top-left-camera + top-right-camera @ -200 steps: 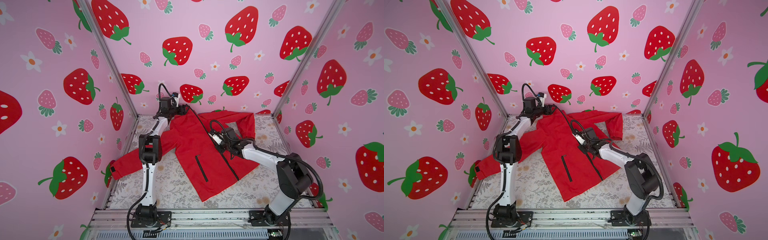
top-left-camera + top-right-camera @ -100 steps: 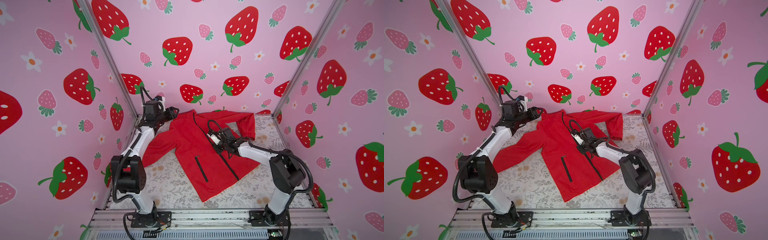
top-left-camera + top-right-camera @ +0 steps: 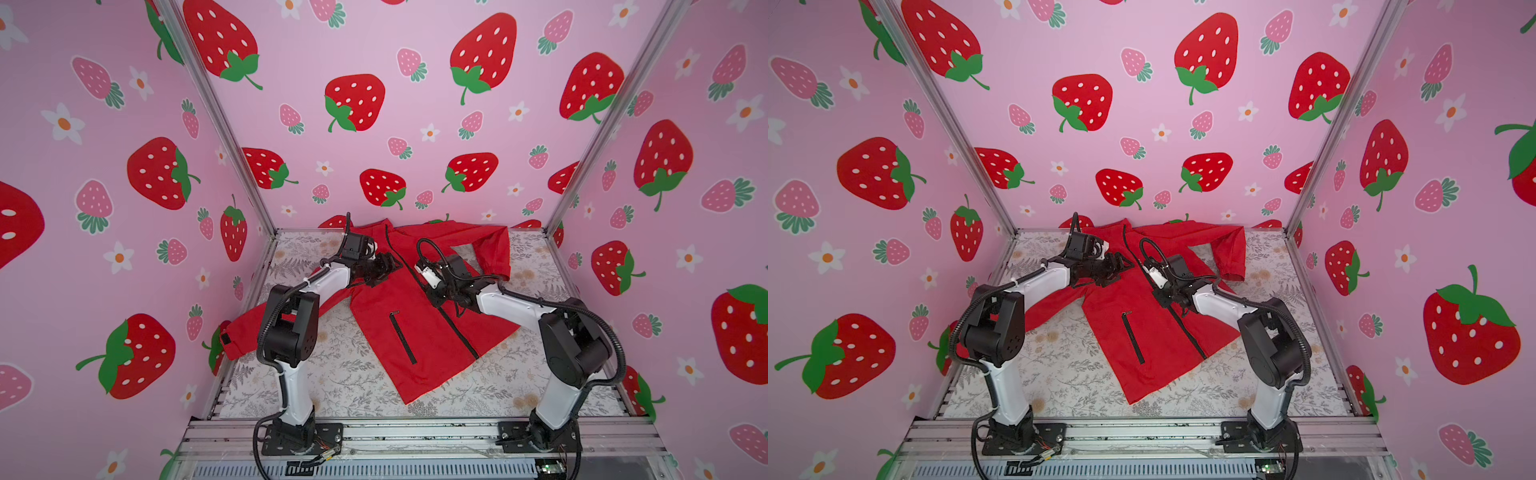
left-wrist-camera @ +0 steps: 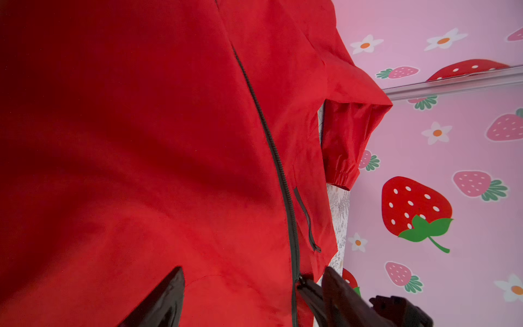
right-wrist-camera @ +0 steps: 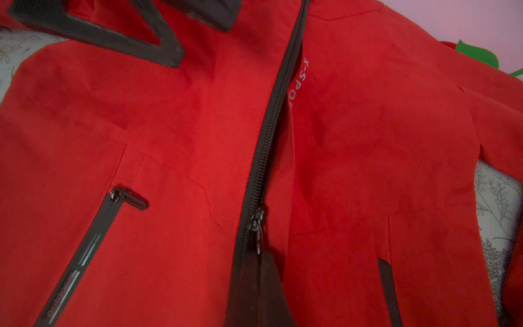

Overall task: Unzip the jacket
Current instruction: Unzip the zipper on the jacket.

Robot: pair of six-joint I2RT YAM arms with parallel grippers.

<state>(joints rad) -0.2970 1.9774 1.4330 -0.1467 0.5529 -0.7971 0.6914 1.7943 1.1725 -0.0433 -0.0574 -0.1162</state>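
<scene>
The red jacket (image 3: 415,345) (image 3: 1154,353) lies front-up on the table, its black front zipper (image 3: 457,332) running diagonally from the collar to the hem. In the right wrist view my right gripper (image 5: 260,283) is shut on the zipper pull (image 5: 259,240), just below the slider (image 5: 256,219) at chest height. It shows in both top views (image 3: 434,297) (image 3: 1160,297). My left gripper (image 3: 388,266) (image 3: 1121,266) (image 4: 249,300) stands open over the red fabric (image 4: 141,141) beside the zipper, nearer the collar. Nothing is between its fingers (image 5: 99,31).
Pink strawberry-print walls with metal posts (image 3: 224,124) close three sides. One sleeve (image 3: 237,336) reaches the table's left edge. The other sleeve (image 3: 494,257) is folded at the back right. A floral cloth (image 3: 332,374) covers the table, and a metal rail (image 3: 415,432) runs along the front.
My left arm has swung from the back left corner by the collar to the jacket's chest beside the zipper. The right gripper has stayed shut at the zipper, hardly moving.
</scene>
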